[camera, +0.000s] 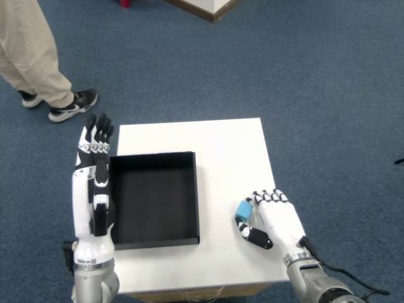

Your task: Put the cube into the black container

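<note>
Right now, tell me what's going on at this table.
A humanoid robot is working at a small white table. Its right hand is curled around a small blue cube near the table's right edge, with the thumb below it and the fingers at its far side; whether the cube is gripped or just touched is hard to tell. The black container sits empty to the left, apart from the cube. The left hand is held upright beside the container. A person's legs are visible nearby.
</note>
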You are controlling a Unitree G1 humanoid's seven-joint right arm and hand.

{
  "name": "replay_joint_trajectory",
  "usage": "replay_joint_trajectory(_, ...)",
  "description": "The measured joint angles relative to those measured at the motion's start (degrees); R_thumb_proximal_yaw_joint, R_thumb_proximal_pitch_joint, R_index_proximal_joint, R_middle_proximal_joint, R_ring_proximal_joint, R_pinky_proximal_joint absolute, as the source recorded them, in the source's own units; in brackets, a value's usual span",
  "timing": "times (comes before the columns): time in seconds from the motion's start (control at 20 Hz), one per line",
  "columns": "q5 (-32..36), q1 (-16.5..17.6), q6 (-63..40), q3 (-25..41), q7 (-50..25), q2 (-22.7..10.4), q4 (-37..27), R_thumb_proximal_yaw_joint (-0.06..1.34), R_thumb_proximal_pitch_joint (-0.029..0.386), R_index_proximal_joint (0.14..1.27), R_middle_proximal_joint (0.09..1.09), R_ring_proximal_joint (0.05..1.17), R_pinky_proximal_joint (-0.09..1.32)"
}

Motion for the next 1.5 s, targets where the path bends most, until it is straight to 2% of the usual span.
replay_joint_trajectory(0.6,-2.91,-0.33,2.95,1.68,-0.77,0.78,-0.53,0.50,0.141,0.43,0.22,0.20,0.04)
replay_joint_trajectory(1.5,-3.35,0.05,3.04,0.31,-0.04,0.18,-1.01,0.53,0.165,0.47,0.21,0.19,0.03)
